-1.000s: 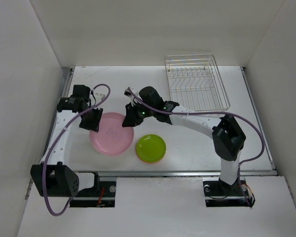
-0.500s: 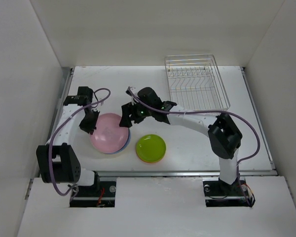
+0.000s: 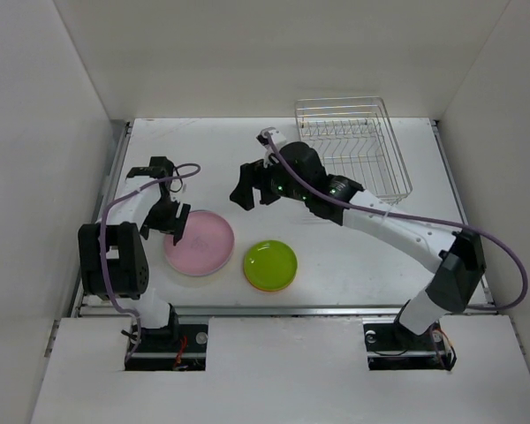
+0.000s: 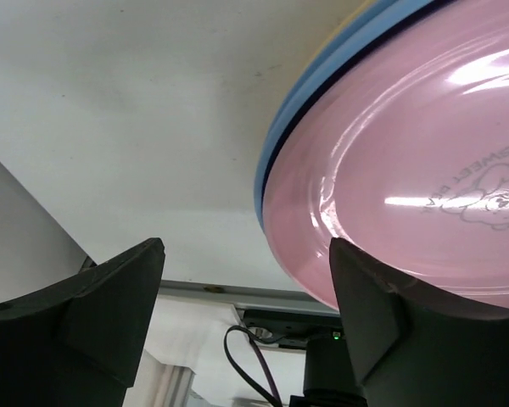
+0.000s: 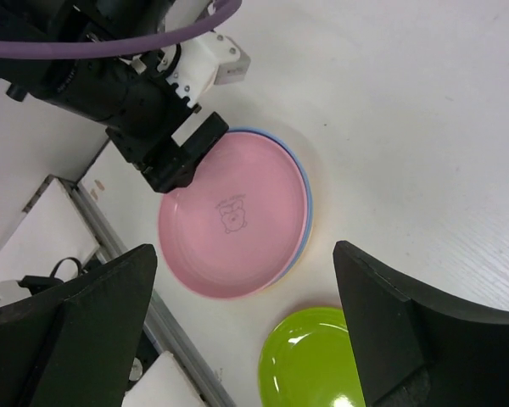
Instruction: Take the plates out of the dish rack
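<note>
Table (image 3: 336, 256): white, holds everything.
Rack (image 3: 352, 146): far right corner of table.
Pink plate (image 3: 201, 246): near left of table, on top of blue plate (image 4: 318, 89).
Green plate (image 3: 270, 262): just beside pink plate, on its right.
Left gripper (image 3: 172, 221): fingers spread, at pink plate's left rim, pinching nothing.
Right gripper (image 3: 247, 193): fingers spread, up over table behind pink plate.

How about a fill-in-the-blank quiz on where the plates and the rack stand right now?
1. The dish rack stands ____, without a single plate in it.
2. A ____ rim shows just under the pink plate.
3. In the top view, the lime green plate lies to the pink plate's ____.
4. The left gripper, at the pink plate's edge, has its jaws ____.

Missing words: empty; blue; right; open.
</note>
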You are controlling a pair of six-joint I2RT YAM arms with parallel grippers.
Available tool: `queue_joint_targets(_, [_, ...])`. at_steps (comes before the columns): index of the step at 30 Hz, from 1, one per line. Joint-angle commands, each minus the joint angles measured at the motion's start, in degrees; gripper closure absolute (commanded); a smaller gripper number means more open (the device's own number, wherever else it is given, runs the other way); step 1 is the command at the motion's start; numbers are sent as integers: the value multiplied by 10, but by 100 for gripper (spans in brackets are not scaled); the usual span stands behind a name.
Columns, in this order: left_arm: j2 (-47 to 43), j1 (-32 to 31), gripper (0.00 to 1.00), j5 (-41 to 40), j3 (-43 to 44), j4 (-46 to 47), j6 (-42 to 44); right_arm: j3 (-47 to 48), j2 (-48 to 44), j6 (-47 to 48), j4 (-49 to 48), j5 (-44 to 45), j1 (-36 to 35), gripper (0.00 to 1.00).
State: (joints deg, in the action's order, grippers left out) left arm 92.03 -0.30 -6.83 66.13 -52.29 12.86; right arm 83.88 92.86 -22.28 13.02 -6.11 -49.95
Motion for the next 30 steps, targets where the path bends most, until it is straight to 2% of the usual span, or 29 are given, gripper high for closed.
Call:
queue_joint_targets(1, [-17,-1,24,-31,9,-8,-10,-12,-41,0,17,43,-4,9])
queue_joint_targets(5, [-59,-1,24,-37,25,-19,-17,-17,-87,-14,51,105,-4,6])
queue_joint_targets(7, [-97,-1,24,-50,33,-19,-33,-32,-122,-22,77,165,-4,5])
queue_joint_targets(11, [-175,-1,12,-123,60,-14,-73,-64,-198,-68,127,288,8,0])
queue_joint_targets(12, [-193,-1,8,-171,66,-5,-84,-72,-216,-79,138,316,8,0])
queue_joint_targets(13, [-231,-1,0,-198,66,7,-97,-89,-235,-91,148,378,13,0])
queue_joint_targets(16, [-311,-1,0,-327,51,40,-118,-118,-319,-125,188,488,14,0])
queue_joint_targets(18, [-351,-1,0,-410,39,80,-123,-132,-375,-125,221,518,14,0])
queue_joint_targets(19, [-369,-1,0,-506,32,95,-123,-132,-391,-125,237,528,14,0])
queue_joint_targets(22, [-418,-1,0,-647,50,115,-117,-127,-429,-125,308,560,14,0])
queue_joint_targets(23, [-424,-1,0,-669,59,115,-129,-127,-437,-125,323,574,14,0])
queue_joint_targets(27, [-424,5,0,-707,108,-16,-249,-127,-460,-125,359,581,14,0])
queue_joint_targets(30, [-424,12,0,-701,108,-17,-257,-127,-473,-125,366,581,14,0])
